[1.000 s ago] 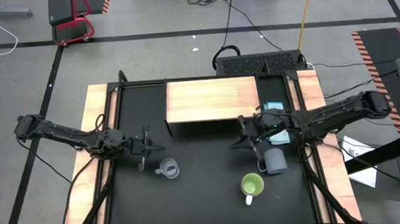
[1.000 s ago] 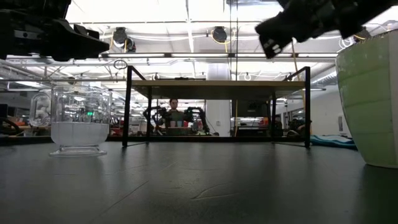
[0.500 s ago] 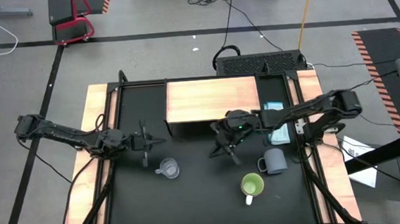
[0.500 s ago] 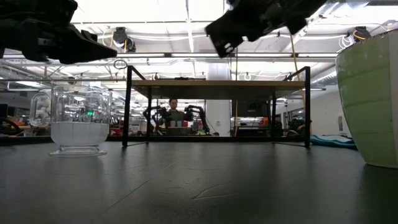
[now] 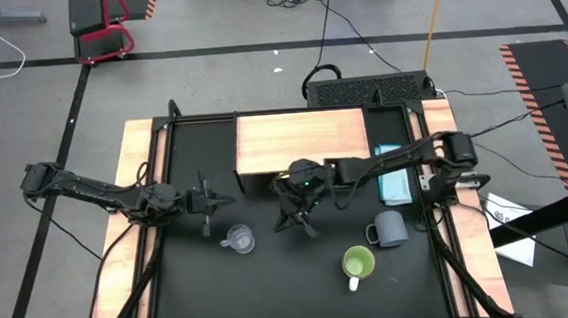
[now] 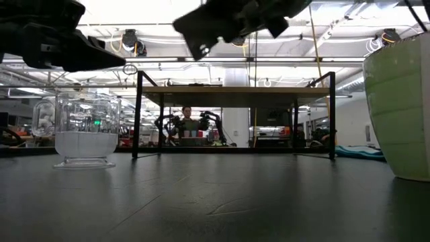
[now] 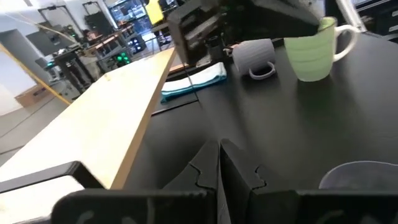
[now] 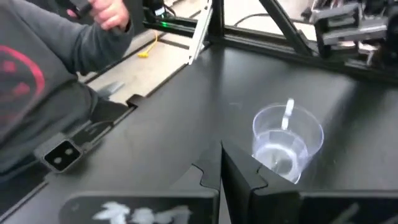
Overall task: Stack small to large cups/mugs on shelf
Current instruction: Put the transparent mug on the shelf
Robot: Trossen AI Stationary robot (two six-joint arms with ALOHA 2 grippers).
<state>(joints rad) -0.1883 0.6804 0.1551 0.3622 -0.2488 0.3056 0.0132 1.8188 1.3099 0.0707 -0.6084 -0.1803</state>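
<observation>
Small clear glass cup (image 5: 237, 240): standing on the black table top in front of the low light-wood shelf (image 5: 301, 140), nothing stacked yet.
Right gripper (image 5: 294, 216): reaching out empty over mid-table, fingers pressed together, probably heading for the glass cup; cup lying ahead of the fingertips, apart.
Left gripper (image 5: 205, 201): hovering just beside the cup, fingers nearly together, gripping nothing.
Grey-blue handled mug (image 5: 390, 228), lime-green mug with white handle (image 5: 358, 264): waiting on the right side.

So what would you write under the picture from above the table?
Two dark arms hover with shut grippers, left and right, either side of a small clear glass cup on the black table.
</observation>
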